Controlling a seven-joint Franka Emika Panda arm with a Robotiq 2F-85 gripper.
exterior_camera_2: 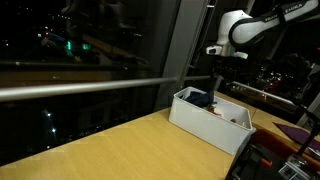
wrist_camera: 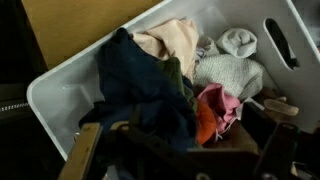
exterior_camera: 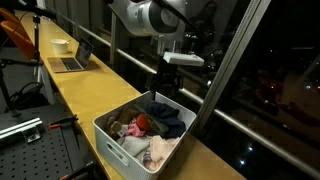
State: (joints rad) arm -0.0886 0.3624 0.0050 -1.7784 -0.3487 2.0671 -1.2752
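Note:
A white plastic bin (exterior_camera: 105,135) full of clothes stands on a long wooden counter (exterior_camera: 95,95); it shows in both exterior views (exterior_camera_2: 205,125). A dark blue garment (wrist_camera: 135,85) lies on top, with beige (wrist_camera: 175,40), grey-white (wrist_camera: 230,72), pink (wrist_camera: 218,103) and orange (wrist_camera: 203,122) pieces beside it. My gripper (exterior_camera: 163,84) hangs just above the bin's far end, over the dark blue garment (exterior_camera: 165,115). In the wrist view its dark fingers (wrist_camera: 190,150) stand wide apart, with nothing held between them. It also shows in an exterior view (exterior_camera_2: 217,85).
A laptop (exterior_camera: 72,60) and a white bowl (exterior_camera: 60,45) sit further along the counter. A dark window with a metal rail (exterior_camera_2: 90,88) runs beside the counter. An orange chair (exterior_camera: 15,35) stands at the far end. The bin has a handle slot (wrist_camera: 277,42).

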